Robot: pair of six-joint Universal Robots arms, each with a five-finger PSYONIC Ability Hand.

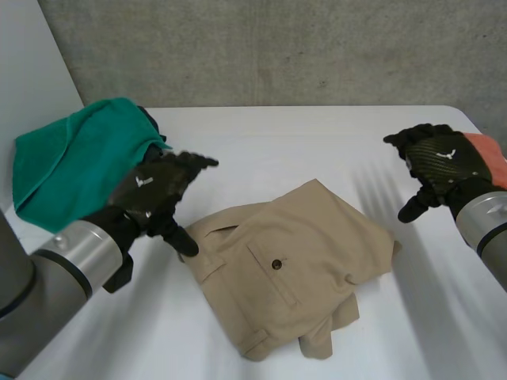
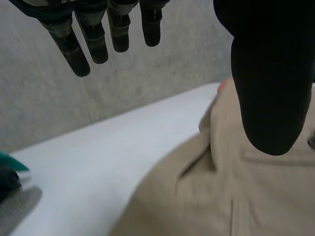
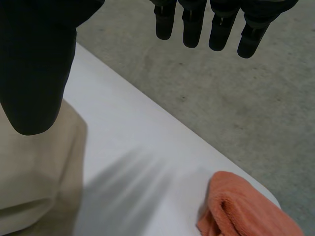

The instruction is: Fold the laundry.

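At the middle of the white tabletop [image 1: 317,142] lie rumpled tan trousers [image 1: 293,273], smooth weave, buttoned pocket up. The left robot hand [image 1: 154,190] hangs at their waistband, the right robot hand [image 1: 436,162] beside them, both spread and empty. Head view: crumpled green cloth [image 1: 71,158] by the left arm; right wrist view: nubby orange towel [image 3: 246,206] at the tabletop's edge.

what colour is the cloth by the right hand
The cloth is salmon orange, clearest in the right wrist view.
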